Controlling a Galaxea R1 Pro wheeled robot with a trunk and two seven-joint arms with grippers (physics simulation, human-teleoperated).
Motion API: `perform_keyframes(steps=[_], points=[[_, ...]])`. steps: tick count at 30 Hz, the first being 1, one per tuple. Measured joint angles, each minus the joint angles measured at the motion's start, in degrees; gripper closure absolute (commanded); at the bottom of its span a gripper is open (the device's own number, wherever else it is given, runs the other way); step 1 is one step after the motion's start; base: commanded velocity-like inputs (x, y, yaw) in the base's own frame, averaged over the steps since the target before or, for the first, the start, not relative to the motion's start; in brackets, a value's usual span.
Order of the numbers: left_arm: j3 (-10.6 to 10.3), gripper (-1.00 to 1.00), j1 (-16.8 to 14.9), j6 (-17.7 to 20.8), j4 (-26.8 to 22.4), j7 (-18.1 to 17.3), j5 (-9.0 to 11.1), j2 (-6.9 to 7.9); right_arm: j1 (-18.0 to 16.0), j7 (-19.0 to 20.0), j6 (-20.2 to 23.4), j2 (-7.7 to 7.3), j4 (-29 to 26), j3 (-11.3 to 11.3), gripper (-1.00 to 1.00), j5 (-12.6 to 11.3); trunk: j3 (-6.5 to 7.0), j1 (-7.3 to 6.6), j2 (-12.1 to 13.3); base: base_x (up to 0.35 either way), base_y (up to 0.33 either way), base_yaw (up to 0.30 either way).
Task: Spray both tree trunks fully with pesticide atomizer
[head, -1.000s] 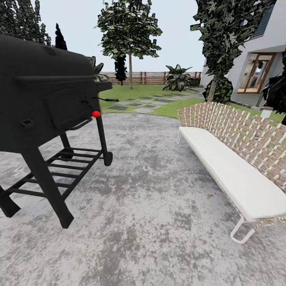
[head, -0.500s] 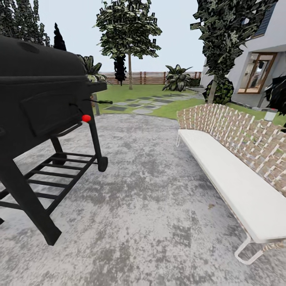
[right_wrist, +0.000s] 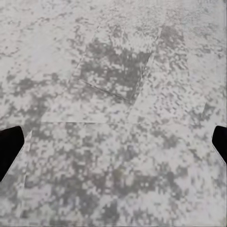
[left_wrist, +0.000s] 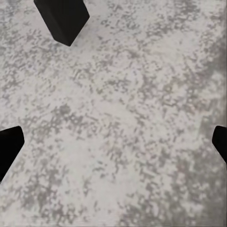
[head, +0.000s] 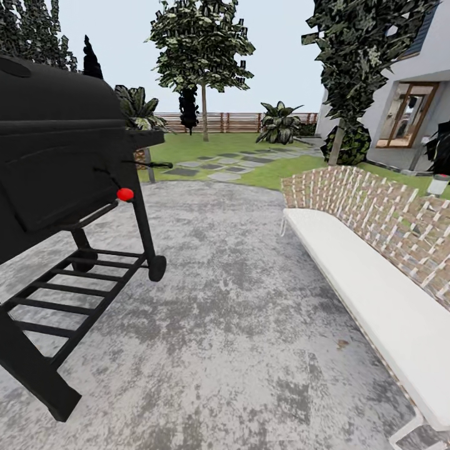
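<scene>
The garden lawn (head: 206, 145) lies ahead beyond the grey patio, crossed by grey stepping stones (head: 226, 167) and closed by a brown slatted fence (head: 240, 122). The atomizer, the pesticide and the thick bare-trunked trees are out of view. In the left wrist view my left gripper (left_wrist: 113, 146) is open, its dark fingertips (left_wrist: 9, 144) far apart above mottled grey paving. My right gripper (right_wrist: 113, 146) is open too, with fingertips (right_wrist: 9, 142) at the picture's edges over the same paving. Nothing sits between either pair of fingers.
A black barbecue grill (head: 56, 162) on a wheeled frame stands close on the left; one of its legs (left_wrist: 64, 19) shows in the left wrist view. A long white bench (head: 375, 281) with a woven back runs along the right. Thin-trunked dark-leaved trees (head: 204, 112) and a house (head: 412, 106) stand beyond.
The camera has moved forward over the patio: the grill has slid left and nearer, and the bench has slid toward the lower right. No gripper has changed state.
</scene>
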Motion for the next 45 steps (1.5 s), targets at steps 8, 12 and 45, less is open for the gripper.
perform_keyframes(steps=[8, 12, 45], points=[[0.0, -1.0, 0.0, -0.02, 0.0, -0.01, 0.02, 0.0, 0.0, 0.08, 0.0, -0.01, 0.08, 0.14, -1.0, 0.03, 0.12, 0.0, 0.0, 0.338, 0.0, 0.0], [0.0, -1.0, 0.0, -0.02, 0.0, -0.02, 0.01, 0.0, 0.0, 0.09, 0.01, -0.01, 0.1, 0.16, -1.0, 0.03, 0.42, 0.0, 0.0, 0.338, 0.0, 0.0], [0.01, -1.0, 0.0, -0.02, 0.0, 0.0, 0.02, 0.01, 0.0, 0.06, 0.0, 0.04, 0.1, 0.17, -1.0, 0.06, 1.65, 0.0, 0.0, 0.338, 0.0, -0.069]])
